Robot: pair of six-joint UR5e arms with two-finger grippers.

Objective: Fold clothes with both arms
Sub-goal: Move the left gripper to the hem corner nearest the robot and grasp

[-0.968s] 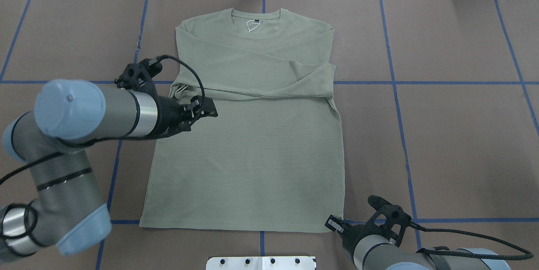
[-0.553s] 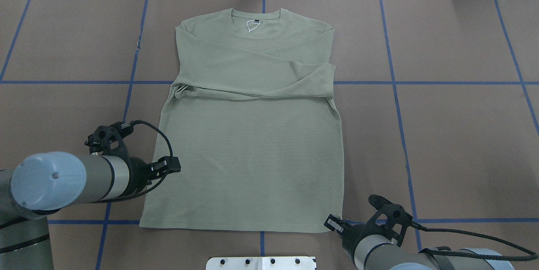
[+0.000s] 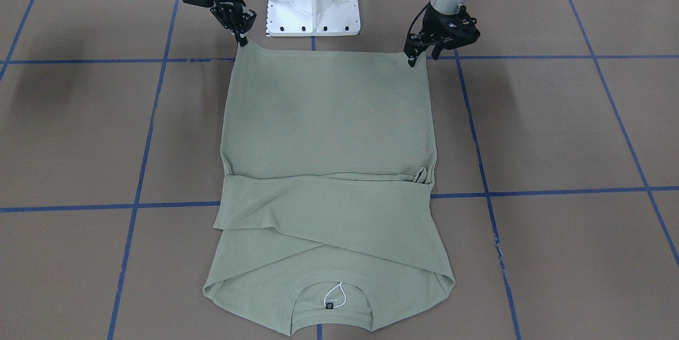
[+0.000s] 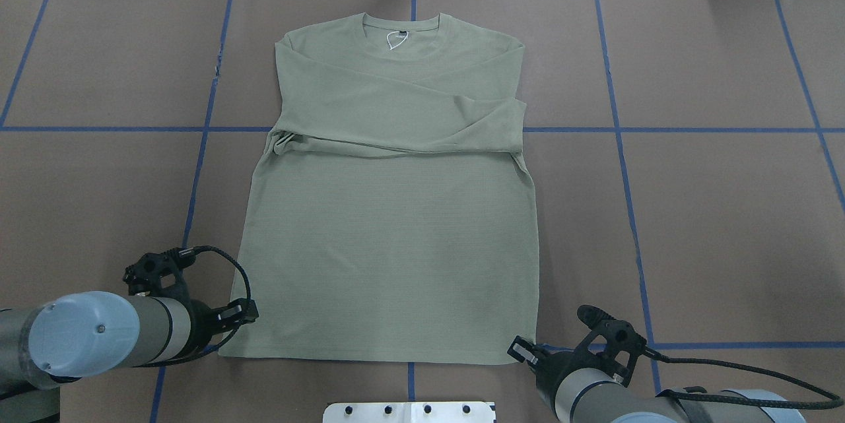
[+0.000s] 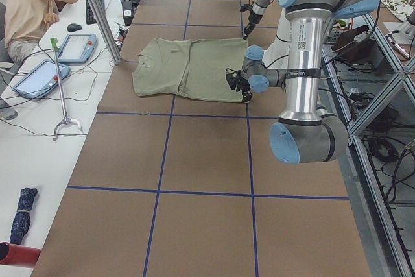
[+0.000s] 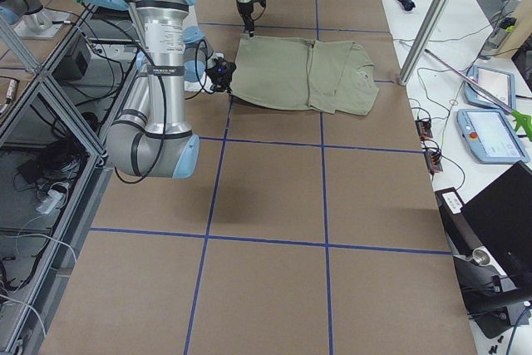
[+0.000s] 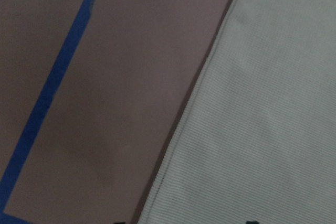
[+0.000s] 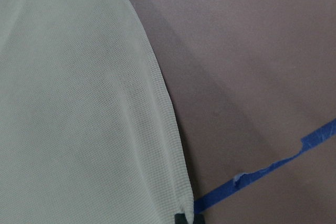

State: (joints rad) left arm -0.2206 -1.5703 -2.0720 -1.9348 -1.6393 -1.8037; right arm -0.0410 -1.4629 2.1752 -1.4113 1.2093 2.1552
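Brown paper covers the table (image 4: 726, 212), marked off in blue tape squares. The shirt (image 4: 396, 245) lies flat on it, sleeves (image 3: 329, 197) crossed over the chest and collar (image 4: 401, 22) at the far side from the robot. Both arms are down at the hem (image 3: 329, 52), one at each corner. The right gripper (image 3: 242, 40) has its fingers pinched together at its corner, apparently on the cloth. The left gripper (image 3: 423, 58) stands with its fingers apart, straddling the side edge by its corner and holding nothing.

To my eye the step in hand is the left grasp. It should settle onto the corner, take both layers and close firmly. After that, I'd want the two arms to rise together and carry the hem level towards the collar, so the fold lands square and the sleeves stay tucked.
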